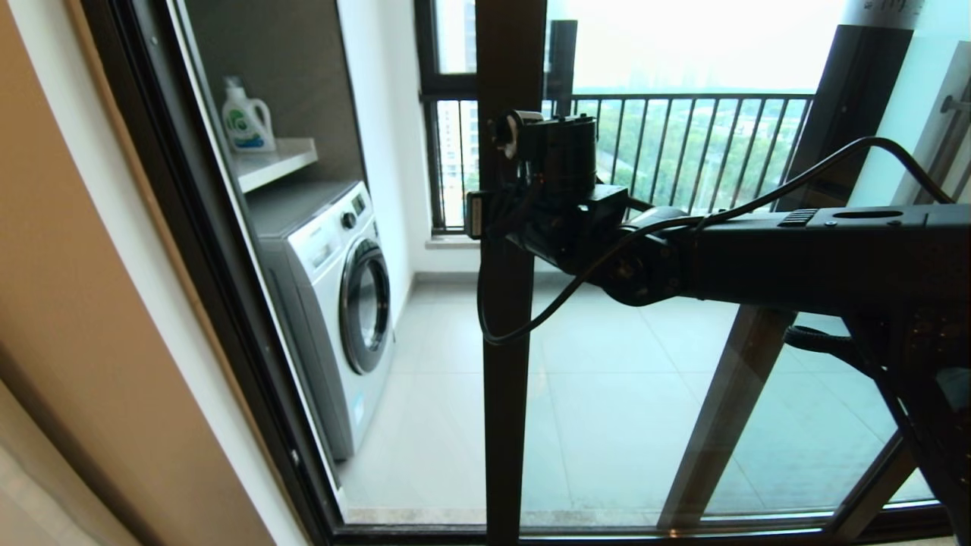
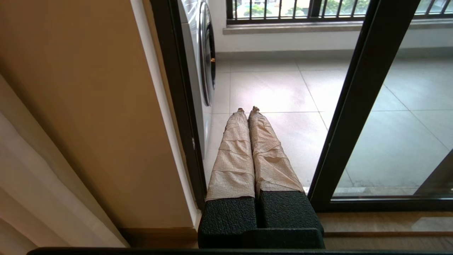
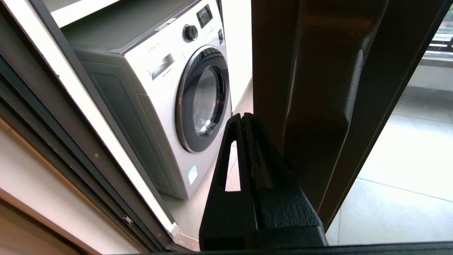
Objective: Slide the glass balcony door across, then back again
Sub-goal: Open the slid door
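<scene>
One glass door [image 1: 607, 394], dark-framed. One washer [image 1: 326, 303]. One detergent bottle [image 1: 246, 117] on one shelf [image 1: 277, 161]. One barred railing [image 1: 683, 144]. Two grippers: left gripper [image 2: 247, 109], two paper-wrapped fingers [image 2: 233, 156] pressed together; right gripper [image 3: 244, 118], two black fingers [image 3: 226, 159] closed, tips meeting. One cable [image 1: 758, 201] looped along the right arm.

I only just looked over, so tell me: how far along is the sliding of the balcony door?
The glass balcony door stands partly slid, leaving an open gap beside the washing machine. The right gripper, fingers shut, sits against the door's upright at its handle, apparently pushing. The left gripper waits low, shut, by the threshold. Whether this is the first slide or the return slide cannot be told.
</scene>
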